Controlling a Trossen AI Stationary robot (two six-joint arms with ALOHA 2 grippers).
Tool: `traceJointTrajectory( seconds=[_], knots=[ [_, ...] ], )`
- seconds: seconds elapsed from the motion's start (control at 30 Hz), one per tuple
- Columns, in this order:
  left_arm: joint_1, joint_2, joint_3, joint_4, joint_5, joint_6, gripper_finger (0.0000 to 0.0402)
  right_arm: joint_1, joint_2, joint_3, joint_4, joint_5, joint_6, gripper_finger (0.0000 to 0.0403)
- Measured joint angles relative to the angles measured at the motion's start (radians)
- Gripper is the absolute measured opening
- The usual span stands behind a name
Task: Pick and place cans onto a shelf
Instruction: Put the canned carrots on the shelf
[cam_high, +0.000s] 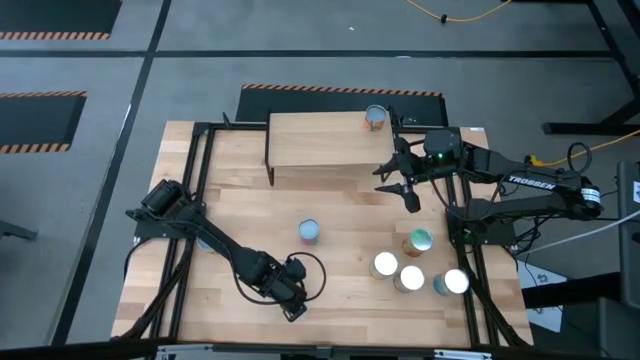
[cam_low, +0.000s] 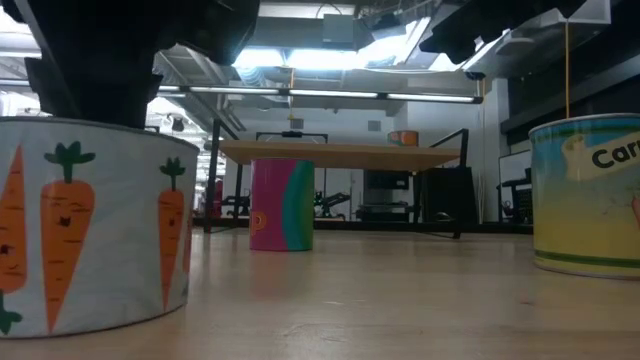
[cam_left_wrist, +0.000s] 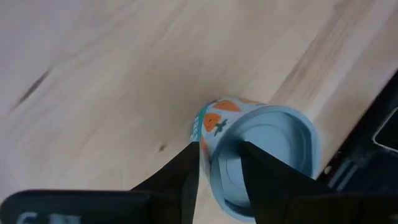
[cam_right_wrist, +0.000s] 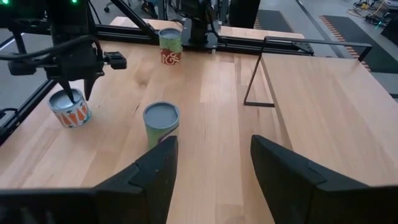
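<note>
Down, left gripper straddling carrot can rim

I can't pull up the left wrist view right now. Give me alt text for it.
The left tool straddles the rim of a carrot-label can, one finger outside its wall and the other over its recessed top. The can stands on the wooden tabletop, close to the black frame at the table's edge.

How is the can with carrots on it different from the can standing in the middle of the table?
The carrot can sits near the table's front edge with the left gripper on its rim; the middle can stands alone, untouched. The carrot can looks short and wide; the middle can looks taller and narrower. Both stand upright on the table, not on the shelf.
</note>
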Motion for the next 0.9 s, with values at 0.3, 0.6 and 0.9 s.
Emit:
traceJointTrajectory(
  seconds=[0.3, 0.6, 0.9],
  knots=[
    [0.000, 0.000, 0.000, 0.002, -0.023, 0.001, 0.0057, 0.000, 0.000, 0.000, 0.000, 0.000, 0.000, 0.0208],
    [0.000, -0.001, 0.000, 0.004, -0.036, 0.001, 0.0009, 0.000, 0.000, 0.000, 0.000, 0.000, 0.000, 0.0208],
    [0.020, -0.007, 0.013, 0.048, -0.070, 0.135, 0.0005, 0.000, -0.019, 0.005, -0.014, 0.009, 0.000, 0.0208]
  ],
)
